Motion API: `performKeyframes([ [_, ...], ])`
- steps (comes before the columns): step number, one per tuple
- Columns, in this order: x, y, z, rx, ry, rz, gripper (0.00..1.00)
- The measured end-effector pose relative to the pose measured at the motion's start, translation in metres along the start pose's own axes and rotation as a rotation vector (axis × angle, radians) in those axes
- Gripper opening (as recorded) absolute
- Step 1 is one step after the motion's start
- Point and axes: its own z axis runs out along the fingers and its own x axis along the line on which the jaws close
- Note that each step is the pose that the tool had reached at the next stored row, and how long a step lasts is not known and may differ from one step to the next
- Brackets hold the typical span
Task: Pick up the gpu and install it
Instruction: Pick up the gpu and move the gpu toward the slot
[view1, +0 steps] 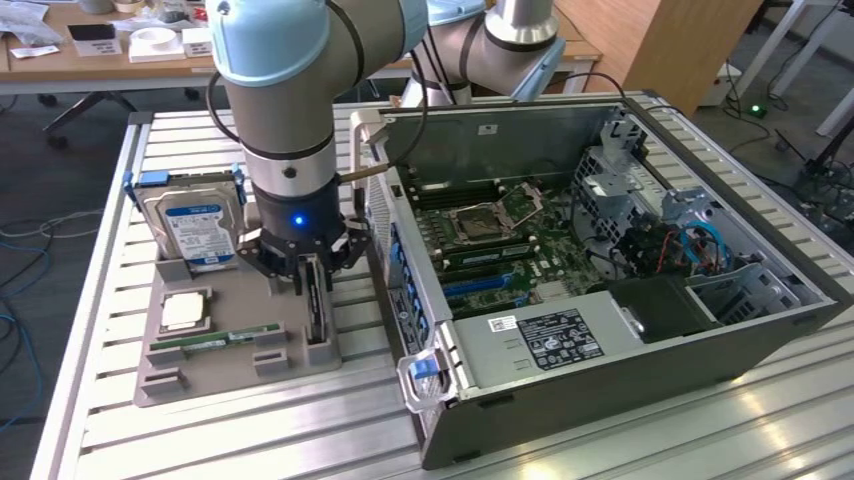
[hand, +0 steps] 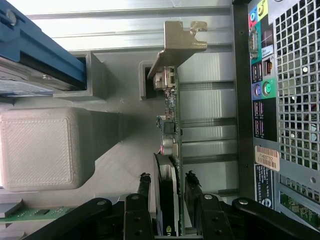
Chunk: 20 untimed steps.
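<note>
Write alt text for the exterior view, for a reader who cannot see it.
A robot arm holds its tool over a gpu standing on edge in a grey tray, jaws open on either side of it. A hard drive also stands in the tray; an open computer case lies to the exterior view's right.

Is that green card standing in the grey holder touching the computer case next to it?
Apart. The wrist view shows the gpu and the computer case with a bare strip of surface between them.
</note>
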Motion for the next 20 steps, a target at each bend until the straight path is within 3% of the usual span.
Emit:
performKeyframes([
  [7,-0.0001,0.0003,-0.0067,0.0,0.0,0.0,0.42],
  [20,0.0016,-0.0003,-0.0071,0.0008,-0.0006,0.0,0.42],
])
